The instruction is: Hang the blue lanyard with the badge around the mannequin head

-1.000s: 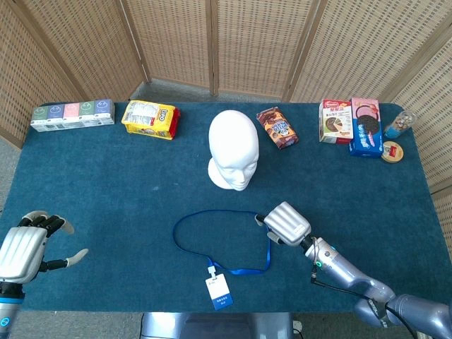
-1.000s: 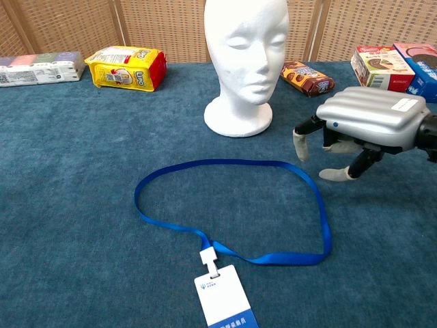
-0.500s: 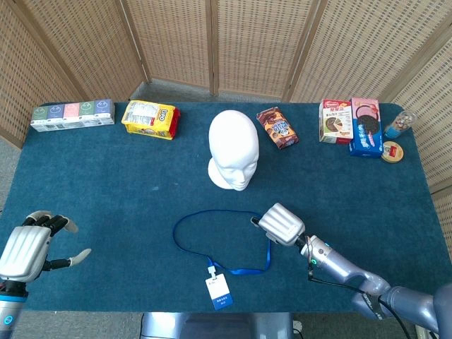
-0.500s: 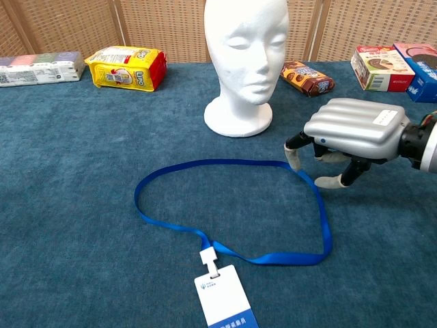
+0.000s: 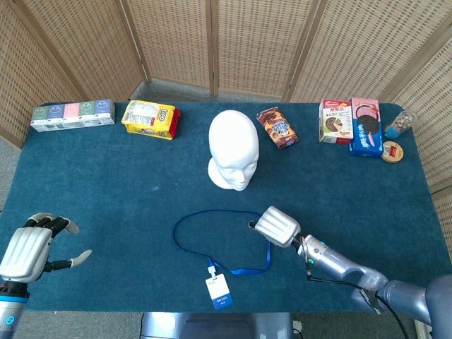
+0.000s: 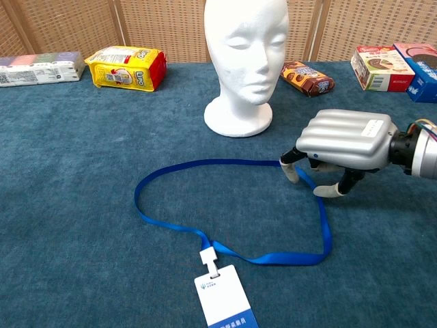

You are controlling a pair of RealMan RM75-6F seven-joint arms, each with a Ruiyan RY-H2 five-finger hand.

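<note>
- The table (image 5: 106, 183) wears a dark blue, felt-like cloth; woven wicker screens (image 5: 261, 42) stand behind it.
- The mannequin head (image 5: 232, 149) is smooth, white and egg-shaped, standing upright near the table's middle, face toward the robot.
- The blue lanyard (image 6: 225, 205) is a thin flat ribbon lying in a loose loop on the cloth, at 6 o'clock from the mannequin head.
- Its badge (image 6: 224, 295) is a white card with a blue band, clipped at the loop's near end; the chest view cuts off its lower edge.
- The right hand (image 6: 338, 147) has a ribbed silver back and pale fingertips (image 6: 291, 171). It sits palm down over the loop's 2 o'clock stretch, fingers curled downward on either side of the ribbon.
- Those fingers do not pinch the ribbon; it lies loose on the cloth between the fingertips.
- The left hand (image 5: 32, 244) is at the table's 8 o'clock corner, fingers spread, holding nothing.
- A yellow crinkly snack bag (image 5: 149, 119) lies at 10 o'clock from the mannequin head, with a row of pastel packs (image 5: 72, 114) farther left.
- A brown cookie packet (image 5: 277, 128) lies at 2 o'clock from the mannequin head; snack boxes (image 5: 349, 123) and a small bottle (image 5: 397, 126) crowd the far right corner.
</note>
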